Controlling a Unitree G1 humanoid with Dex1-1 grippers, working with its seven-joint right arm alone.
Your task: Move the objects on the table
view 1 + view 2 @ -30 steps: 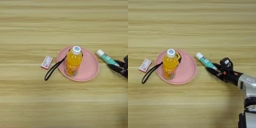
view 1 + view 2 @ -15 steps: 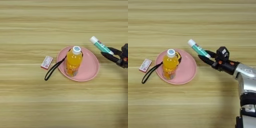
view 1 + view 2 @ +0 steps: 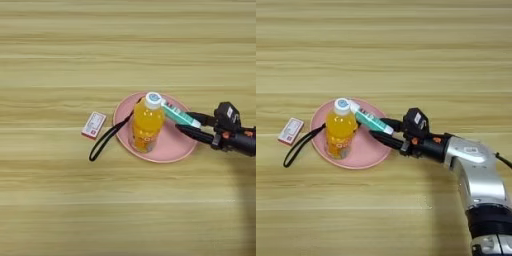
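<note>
At nine o'clock of the pink plate [image 3: 172, 150], a small white-and-red card [image 3: 94, 124] flat on the table [image 3: 60, 60], a black strap [image 3: 104, 143] looping between card and plate; upright on the plate, the orange drink bottle [image 3: 147, 123]. At three o'clock, right gripper [image 3: 387, 131] clamped on the white-and-green tube [image 3: 370, 119], tube's free end near the bottle cap, over the plate. Carrying step by the look of it; next probably lowering the tube clear of the bottle and letting go.
</note>
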